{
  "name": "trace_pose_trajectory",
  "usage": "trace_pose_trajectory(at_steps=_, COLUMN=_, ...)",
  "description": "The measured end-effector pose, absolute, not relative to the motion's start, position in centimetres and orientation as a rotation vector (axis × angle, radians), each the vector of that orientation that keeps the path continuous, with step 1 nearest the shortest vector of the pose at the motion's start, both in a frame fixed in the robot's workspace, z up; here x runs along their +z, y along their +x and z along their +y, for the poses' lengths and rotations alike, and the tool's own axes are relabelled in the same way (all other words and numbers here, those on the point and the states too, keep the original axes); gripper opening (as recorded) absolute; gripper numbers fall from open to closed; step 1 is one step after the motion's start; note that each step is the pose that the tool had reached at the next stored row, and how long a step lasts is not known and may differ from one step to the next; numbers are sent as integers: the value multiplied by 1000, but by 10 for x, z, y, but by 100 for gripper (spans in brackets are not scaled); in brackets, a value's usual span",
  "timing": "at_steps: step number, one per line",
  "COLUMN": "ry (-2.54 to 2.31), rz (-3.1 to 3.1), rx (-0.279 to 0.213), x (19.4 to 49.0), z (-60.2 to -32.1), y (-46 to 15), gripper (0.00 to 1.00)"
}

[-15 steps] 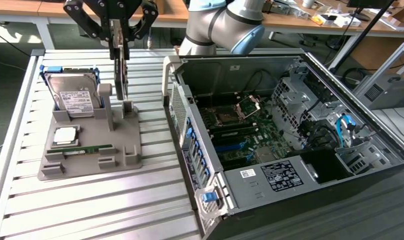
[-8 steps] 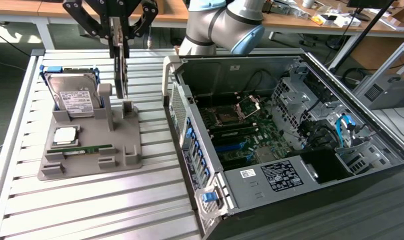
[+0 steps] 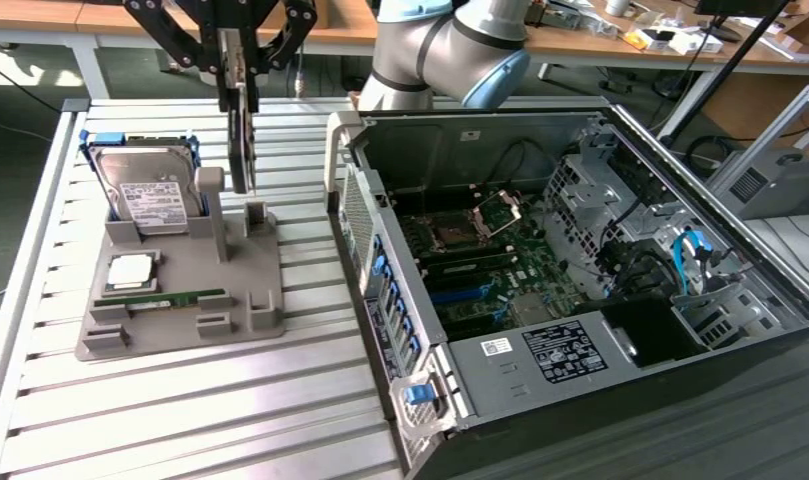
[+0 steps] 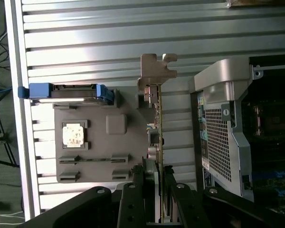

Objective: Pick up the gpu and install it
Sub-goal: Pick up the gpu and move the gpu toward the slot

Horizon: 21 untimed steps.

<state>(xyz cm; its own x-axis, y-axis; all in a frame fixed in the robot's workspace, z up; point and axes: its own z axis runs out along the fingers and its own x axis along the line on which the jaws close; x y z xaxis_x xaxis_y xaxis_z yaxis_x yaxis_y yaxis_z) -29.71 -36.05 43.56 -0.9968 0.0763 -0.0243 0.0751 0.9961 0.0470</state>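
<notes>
My gripper (image 3: 237, 92) hangs at the exterior view's upper left, shut on the gpu (image 3: 241, 140). The thin card stands on edge below the fingers. Its lower end hovers just above the upright posts of the grey fixture (image 3: 251, 275). In the wrist view the gpu (image 4: 158, 128) appears edge-on, with its silver bracket (image 4: 157, 71) at the far end and my gripper (image 4: 159, 187) clamped on the near end. The open computer case (image 3: 538, 250) lies on its side at the exterior view's right, with the motherboard (image 3: 491, 270) exposed.
On the grey fixture (image 4: 99, 145) sit a hard drive (image 3: 144, 185) in a blue frame, a square processor (image 3: 131, 268) and a narrow green memory stick (image 3: 164, 297). The slatted aluminium table (image 3: 191, 420) carries the fixture and the case (image 4: 228, 123). Cluttered desks stand behind.
</notes>
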Motion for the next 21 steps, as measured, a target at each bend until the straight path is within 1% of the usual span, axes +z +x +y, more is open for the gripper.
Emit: trace_pose_trajectory(at_steps=21, ry=118, rz=3112, rx=66, x=437, z=-362, y=-293, gripper=27)
